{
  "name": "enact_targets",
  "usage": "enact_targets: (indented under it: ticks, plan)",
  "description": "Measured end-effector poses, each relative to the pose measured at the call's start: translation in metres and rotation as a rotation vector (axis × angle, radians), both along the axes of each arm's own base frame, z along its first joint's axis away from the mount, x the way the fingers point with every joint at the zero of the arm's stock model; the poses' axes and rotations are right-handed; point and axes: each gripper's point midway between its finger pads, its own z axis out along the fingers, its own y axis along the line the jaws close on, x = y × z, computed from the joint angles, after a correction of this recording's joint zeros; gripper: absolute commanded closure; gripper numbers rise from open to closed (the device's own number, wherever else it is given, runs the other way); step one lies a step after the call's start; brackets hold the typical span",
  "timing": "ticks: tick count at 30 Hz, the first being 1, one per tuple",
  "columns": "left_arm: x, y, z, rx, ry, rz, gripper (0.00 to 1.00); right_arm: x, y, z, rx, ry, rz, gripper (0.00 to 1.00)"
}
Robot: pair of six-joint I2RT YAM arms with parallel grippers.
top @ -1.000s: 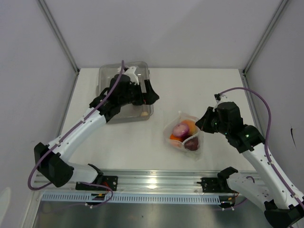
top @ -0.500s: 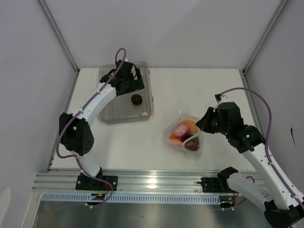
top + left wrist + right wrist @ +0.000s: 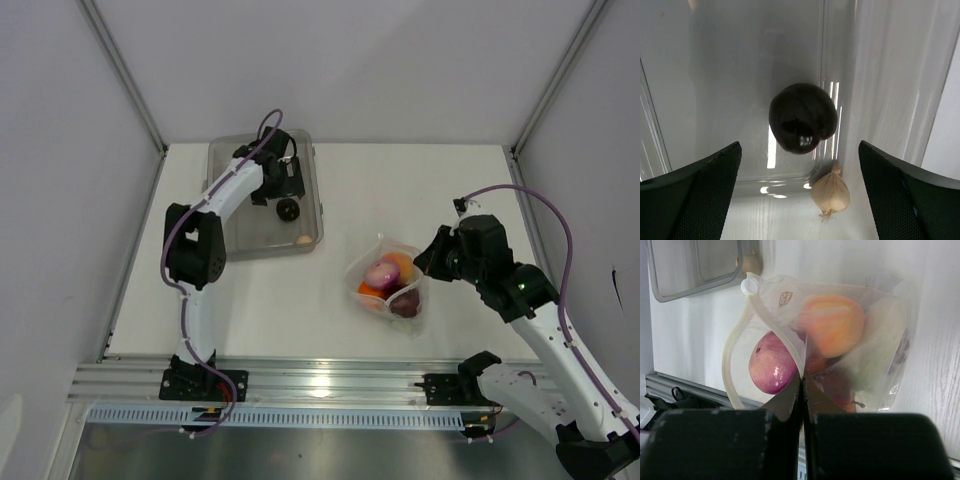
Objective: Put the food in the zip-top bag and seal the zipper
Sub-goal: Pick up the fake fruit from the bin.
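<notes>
Slippage is threatening: my left hand (image 3: 799,145), spread fully and empty, is hovering over the dark fruit (image 3: 802,117) in the bin (image 3: 880,60), which may roll away, while my right hand (image 3: 801,390), clamped shut, is pinching the zip-top bag (image 3: 875,340) by its thin mouth on the surface (image 3: 290,300).

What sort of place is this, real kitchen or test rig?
Probably a lab robot cell, not a kitchen: a white table walled by plain panels on metal framing, two arms bolted to a rail, and toy food in a clear bin and zip-top bag.
</notes>
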Motion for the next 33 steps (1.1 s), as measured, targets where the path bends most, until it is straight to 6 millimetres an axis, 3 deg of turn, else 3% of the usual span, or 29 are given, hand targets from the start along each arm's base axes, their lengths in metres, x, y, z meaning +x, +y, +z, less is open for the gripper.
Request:
enact_targets:
  ticks: [8, 18, 33]
  plan:
    - [0.024, -0.009, 0.004, -0.003, -0.018, -0.03, 0.01, 0.0, 0.0, 0.0, 0.0, 0.001, -0.002, 1.0]
    - [0.011, -0.005, -0.036, 0.032, 0.103, -0.027, 0.03, 0.0, 0.0, -0.001, -0.001, 0.002, -0.002, 1.0]
    - [0.008, -0.005, -0.061, 0.039, 0.165, -0.011, 0.09, 0.0, -0.001, -0.008, -0.007, 0.014, -0.003, 1.0]
